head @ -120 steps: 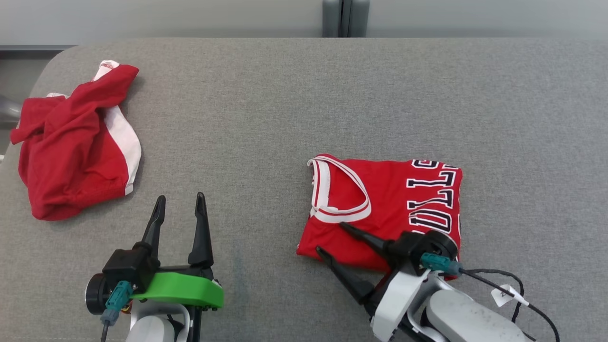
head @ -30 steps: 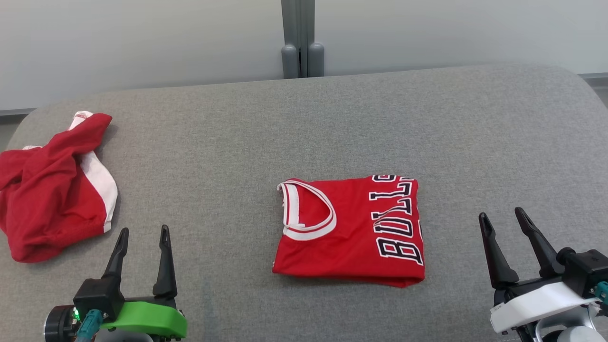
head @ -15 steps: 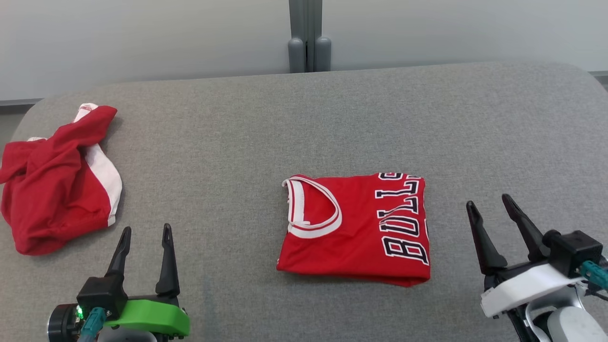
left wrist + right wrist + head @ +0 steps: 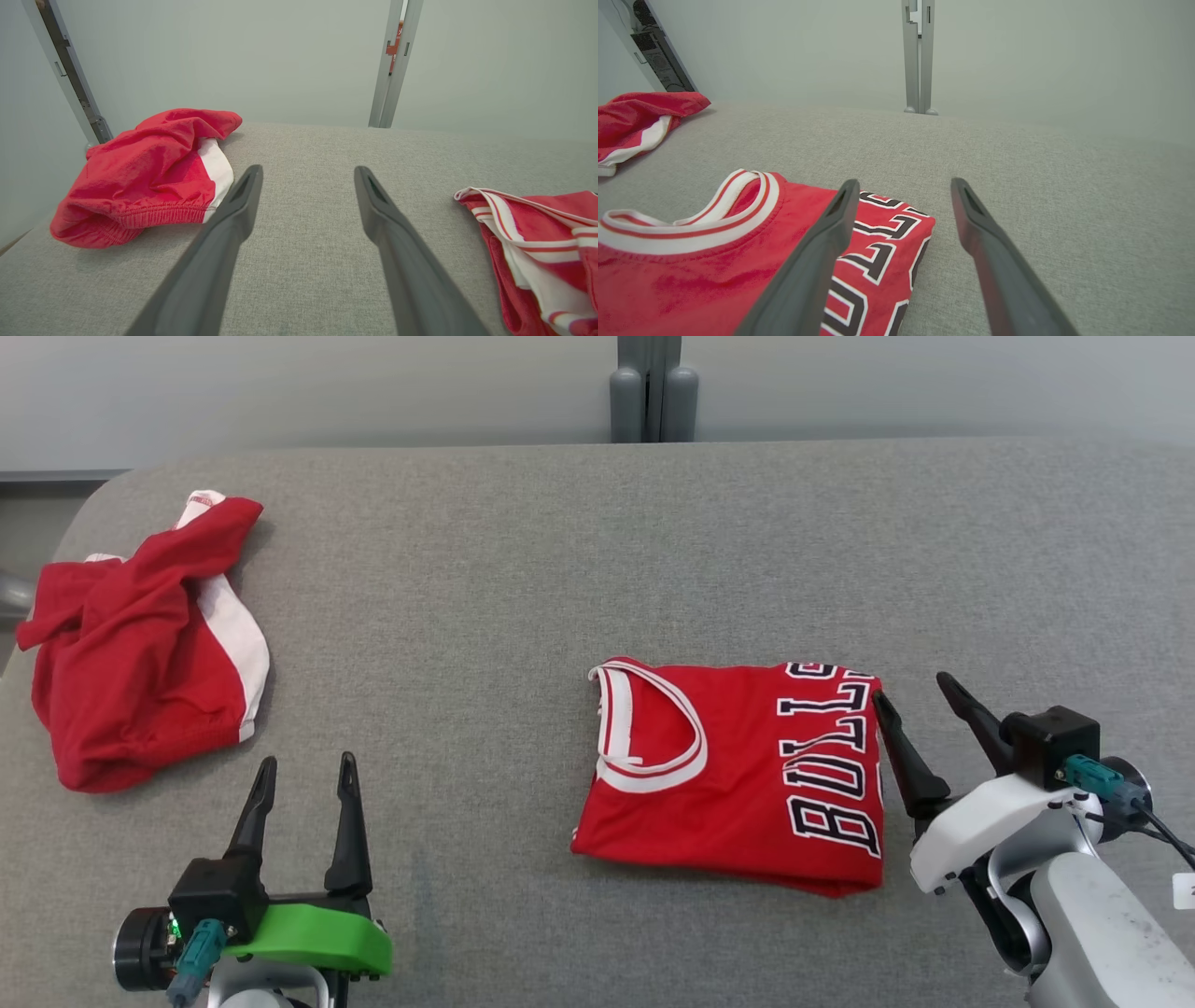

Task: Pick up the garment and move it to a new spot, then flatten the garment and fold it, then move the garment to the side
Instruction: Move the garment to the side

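The garment (image 4: 738, 770), a red jersey with white trim and black lettering, lies folded into a rectangle right of the middle of the grey surface. My right gripper (image 4: 910, 687) stands open at its right edge, the left finger alongside the lettered side with nothing between the fingers. In the right wrist view the right gripper (image 4: 904, 181) straddles that edge of the garment (image 4: 714, 261). My left gripper (image 4: 306, 761) stands open and empty near the front left, well apart from it. In the left wrist view the left gripper (image 4: 308, 169) is over bare cloth, the garment (image 4: 537, 242) at far right.
A crumpled red and white piece of clothing (image 4: 140, 644) lies at the far left near the rounded table corner. The grey padded table (image 4: 523, 569) ends at a pale wall, where a grey post (image 4: 653, 392) stands behind its back edge.
The head camera has shifted, so the whole picture moved. My right gripper has come in leftward to the jersey's right edge. The left gripper and the jersey stay put.
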Available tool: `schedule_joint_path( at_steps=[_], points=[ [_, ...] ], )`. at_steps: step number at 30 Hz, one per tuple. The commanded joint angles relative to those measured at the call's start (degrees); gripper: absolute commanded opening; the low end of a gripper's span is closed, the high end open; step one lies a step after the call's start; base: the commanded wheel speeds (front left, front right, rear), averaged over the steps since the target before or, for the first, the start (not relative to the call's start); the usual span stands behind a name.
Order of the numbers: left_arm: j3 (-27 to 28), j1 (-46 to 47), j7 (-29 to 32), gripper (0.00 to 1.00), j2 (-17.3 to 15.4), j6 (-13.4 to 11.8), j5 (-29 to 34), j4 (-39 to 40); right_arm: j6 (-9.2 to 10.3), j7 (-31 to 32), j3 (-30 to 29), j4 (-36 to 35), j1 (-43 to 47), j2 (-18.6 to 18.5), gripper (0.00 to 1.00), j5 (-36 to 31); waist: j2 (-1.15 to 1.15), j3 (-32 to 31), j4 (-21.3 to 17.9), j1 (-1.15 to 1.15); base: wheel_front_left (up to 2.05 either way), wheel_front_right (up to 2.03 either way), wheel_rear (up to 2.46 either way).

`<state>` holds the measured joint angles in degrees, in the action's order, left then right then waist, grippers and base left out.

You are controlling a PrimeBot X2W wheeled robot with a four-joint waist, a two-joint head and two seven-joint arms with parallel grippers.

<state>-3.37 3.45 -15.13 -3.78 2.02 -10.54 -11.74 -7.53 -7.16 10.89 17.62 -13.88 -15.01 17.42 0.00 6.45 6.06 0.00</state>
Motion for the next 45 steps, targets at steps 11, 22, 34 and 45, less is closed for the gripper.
schedule_joint_path(
  at_steps=[11,22,34,45],
  points=[
    [-0.50,2.08,0.00,1.00,0.49,-0.62,-0.07,0.30,0.09,-2.79,2.72,14.95,-1.07,1.52,1.00,2.80,0.00,3.41,2.32,0.00,0.00,0.00,0.00],
    [-1.31,3.60,0.01,1.00,0.68,-0.73,0.26,-0.10,0.09,-3.56,8.06,24.37,-5.61,3.87,0.00,8.23,0.00,4.70,1.66,0.00,0.00,0.00,0.00],
    [-3.08,6.45,0.01,1.00,0.84,-1.50,0.68,2.49,0.11,-2.55,15.03,22.78,-20.49,-6.85,0.00,9.14,0.00,10.99,-1.48,0.00,0.00,0.00,0.00],
    [-5.51,14.50,0.00,1.00,0.71,-2.81,4.42,6.06,0.11,-1.86,18.39,19.41,-35.82,-24.12,0.00,16.39,0.00,26.37,-9.74,0.00,0.00,0.00,0.00]
  ],
)
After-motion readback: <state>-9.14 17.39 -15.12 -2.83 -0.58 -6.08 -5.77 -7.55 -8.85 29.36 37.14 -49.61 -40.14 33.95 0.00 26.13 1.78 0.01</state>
